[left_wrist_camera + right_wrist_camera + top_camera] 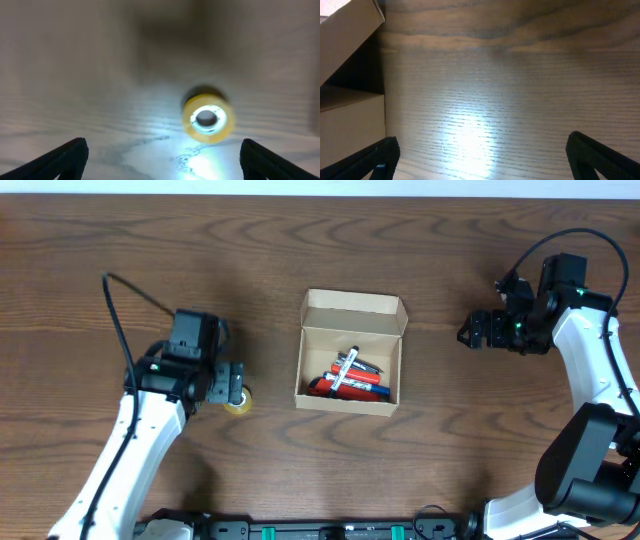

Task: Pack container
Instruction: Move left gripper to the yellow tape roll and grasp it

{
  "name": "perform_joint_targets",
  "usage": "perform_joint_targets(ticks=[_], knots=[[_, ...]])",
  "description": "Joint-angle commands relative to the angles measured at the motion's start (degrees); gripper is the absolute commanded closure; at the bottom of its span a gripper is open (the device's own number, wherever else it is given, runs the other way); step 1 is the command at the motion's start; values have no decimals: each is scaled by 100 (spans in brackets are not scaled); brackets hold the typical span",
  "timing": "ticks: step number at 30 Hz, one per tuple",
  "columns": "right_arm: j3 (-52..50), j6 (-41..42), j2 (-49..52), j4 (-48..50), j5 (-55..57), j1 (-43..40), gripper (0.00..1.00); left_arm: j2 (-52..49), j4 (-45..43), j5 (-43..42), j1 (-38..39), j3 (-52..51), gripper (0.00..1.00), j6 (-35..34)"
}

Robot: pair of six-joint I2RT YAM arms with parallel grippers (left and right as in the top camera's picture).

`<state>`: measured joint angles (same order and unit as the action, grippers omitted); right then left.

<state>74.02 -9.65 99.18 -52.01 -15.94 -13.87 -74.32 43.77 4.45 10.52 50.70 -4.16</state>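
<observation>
Dark wood-grain tabletop (120, 230) fills every view. Above it the left gripper (230, 383) has its jaws spread wide and holds nothing. A small yellow ring-shaped roll (207, 118) lies flat on the wood just ahead of its fingers (65, 157), nearer the right one. Well apart from that gripper, toward the table's middle, sits the small tan-brown cardboard box (352, 310). Its flap lid stands open, and red, blue and grey markers (350, 377) lie inside. Beyond the box's far side, near but not touching, the right gripper (468, 332) points down at bare table, jaws equally wide and empty. In the right wrist view the box wall (345, 120) shows at the left edge.
</observation>
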Motion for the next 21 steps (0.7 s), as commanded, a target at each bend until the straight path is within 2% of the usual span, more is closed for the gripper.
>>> perform_joint_targets(ticks=[1, 5, 21], knots=[[2, -70, 4, -9, -61, 46, 1, -155, -164, -151, -229, -243, 5, -223], [2, -70, 4, -9, -61, 46, 1, -470, -210, -273, -376, -256, 5, -37], [2, -72, 4, -31, -57, 46, 1, -1482, -549, -514, -376, -256, 5, -55]])
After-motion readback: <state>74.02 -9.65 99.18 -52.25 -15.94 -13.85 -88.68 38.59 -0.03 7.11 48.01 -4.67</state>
